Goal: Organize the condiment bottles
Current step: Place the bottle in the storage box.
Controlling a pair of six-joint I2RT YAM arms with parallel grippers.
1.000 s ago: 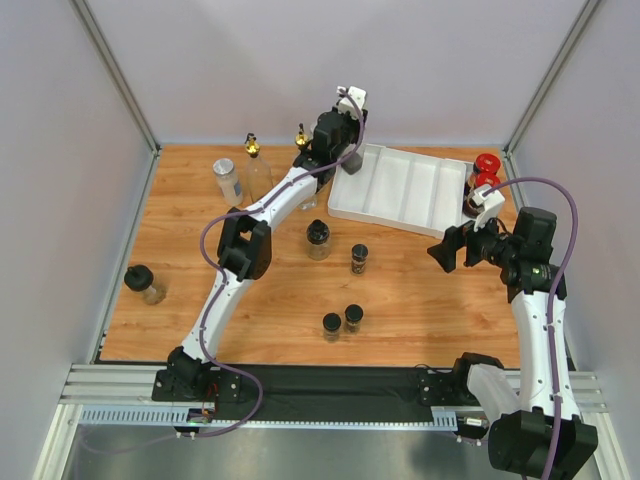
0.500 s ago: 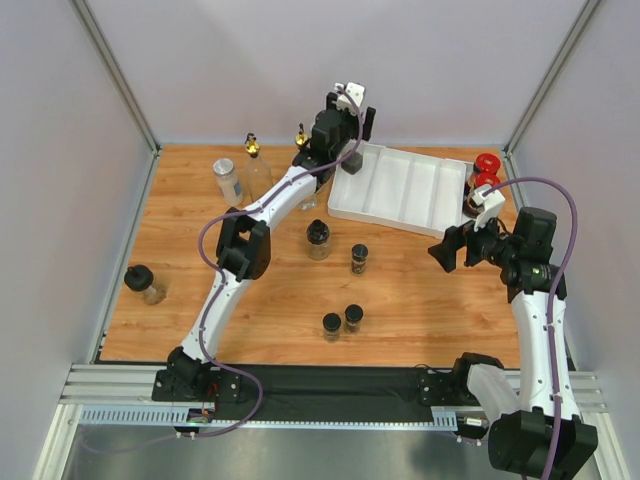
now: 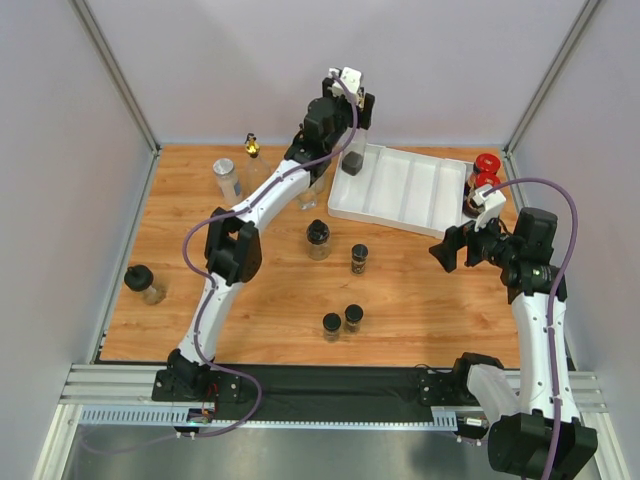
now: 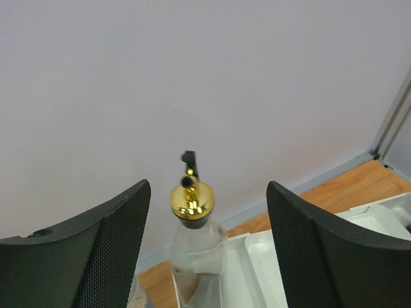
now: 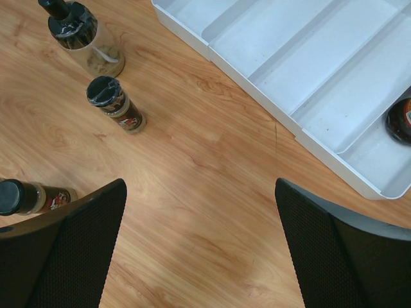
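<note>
A tall clear glass bottle [image 4: 192, 256] with a gold spout stands upright in the left end of the white tray [image 4: 270, 256]. My left gripper [image 4: 209, 192] is open, with one finger on each side of the spout and neither touching it. In the top view this gripper [image 3: 360, 95] hangs over the tray's left end [image 3: 372, 195] and hides that bottle's top. A second gold-spouted bottle [image 3: 252, 150] and a silver-lidded jar [image 3: 226, 176] stand at the back left. Two red-lidded jars [image 3: 485, 172] sit in the tray's right end. My right gripper [image 3: 455, 250] is open and empty above bare wood.
Black-capped jars stand on the table: one larger [image 3: 317, 238], one small [image 3: 359, 257], a pair [image 3: 342, 321] nearer the front, and one [image 3: 140, 280] at the far left. The right wrist view shows three of them [image 5: 113, 101] and the tray's compartments [image 5: 302, 58].
My left gripper has risen and drawn back toward the rear wall above the tray's left end. The right arm has not moved.
</note>
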